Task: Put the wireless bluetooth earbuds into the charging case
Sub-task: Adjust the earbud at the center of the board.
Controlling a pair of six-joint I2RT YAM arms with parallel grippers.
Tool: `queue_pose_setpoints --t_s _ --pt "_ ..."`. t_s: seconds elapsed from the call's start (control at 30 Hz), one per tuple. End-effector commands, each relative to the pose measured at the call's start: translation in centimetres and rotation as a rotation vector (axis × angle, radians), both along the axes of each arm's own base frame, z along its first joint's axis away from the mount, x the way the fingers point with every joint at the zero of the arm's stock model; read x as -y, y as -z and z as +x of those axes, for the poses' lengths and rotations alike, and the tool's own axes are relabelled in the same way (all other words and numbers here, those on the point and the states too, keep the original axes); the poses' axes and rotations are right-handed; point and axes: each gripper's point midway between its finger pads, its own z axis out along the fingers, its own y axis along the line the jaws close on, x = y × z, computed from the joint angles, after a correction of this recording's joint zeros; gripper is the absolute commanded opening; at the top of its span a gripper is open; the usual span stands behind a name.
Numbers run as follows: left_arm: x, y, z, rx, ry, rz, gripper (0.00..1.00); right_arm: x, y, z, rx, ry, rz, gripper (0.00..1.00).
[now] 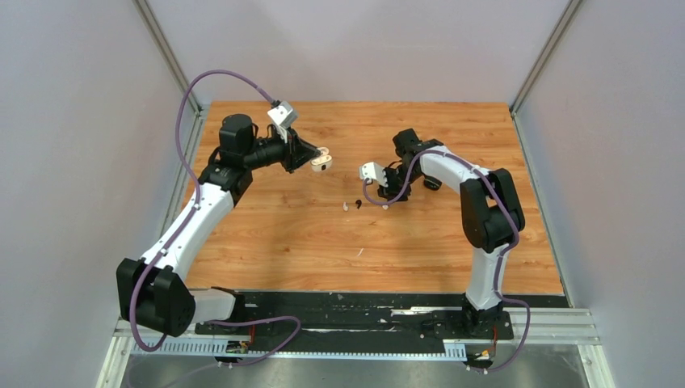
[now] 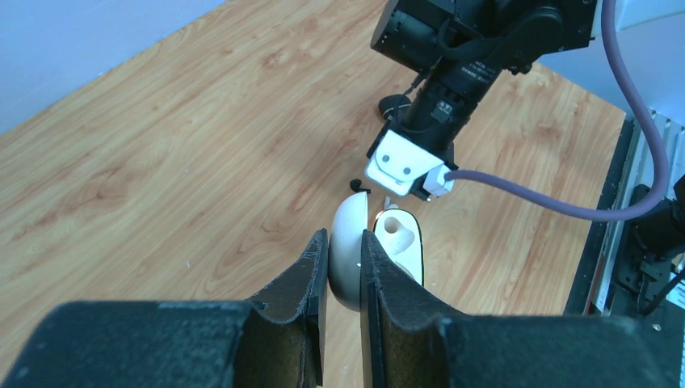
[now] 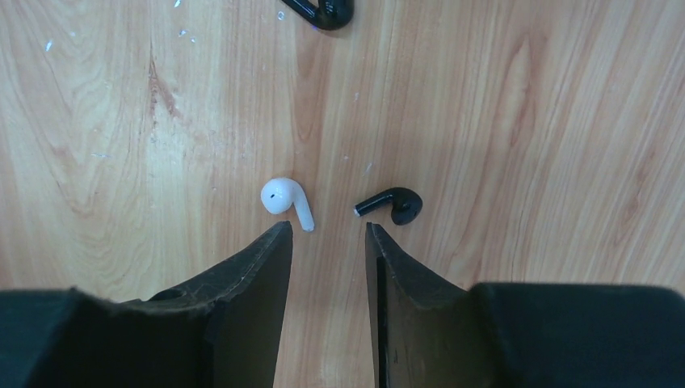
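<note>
Earbud (image 3: 284, 200), white: likely light, slick; pinch stem, at 11 o'clock of open right claw (image 3: 329, 230). Left claw (image 2: 343, 242) grips case (image 2: 401, 241).

The wooden table (image 1: 266, 234) has a white earbud (image 3: 284, 198) lying near its middle. A black earbud (image 3: 392, 204) lies just beside it, at 3 o'clock. In the right wrist view, a shiny black thing (image 3: 319, 10) sits at 12 o'clock from them. From above, a tiny pale scrap (image 1: 359, 252) lies at 6 o'clock.

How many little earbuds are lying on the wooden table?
4 for sure: two tiny white stemmed earbuds and two tiny black stemmed earbuds, one of each colour side by side just ahead of the right claw. Others may be hidden. The cut-off black thing beyond them is the other black earbud.
</note>
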Motion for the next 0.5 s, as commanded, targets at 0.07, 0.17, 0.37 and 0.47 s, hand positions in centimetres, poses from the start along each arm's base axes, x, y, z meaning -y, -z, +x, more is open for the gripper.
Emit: queue_pose_setpoints --t_s 0.07,0.17,0.37,0.47 --pt "-0.6 -2.3 -0.3 0.070 -0.020 -0.028 0.00 -0.1 0.8 1.3 0.093 -0.041 -0.029 0.41" --pt "-0.5 -2.3 -0.2 0.072 -0.019 -0.032 0.00 -0.1 1.2 0.9 0.100 -0.044 -0.030 0.44" --pt "-0.4 -2.3 0.2 0.065 -0.020 -0.040 0.00 -0.5 1.6 0.9 0.109 -0.001 -0.034 0.45" --pt "-0.3 -2.2 0.2 0.063 -0.018 -0.040 0.00 -0.8 1.7 1.3 0.105 0.042 -0.041 0.45"
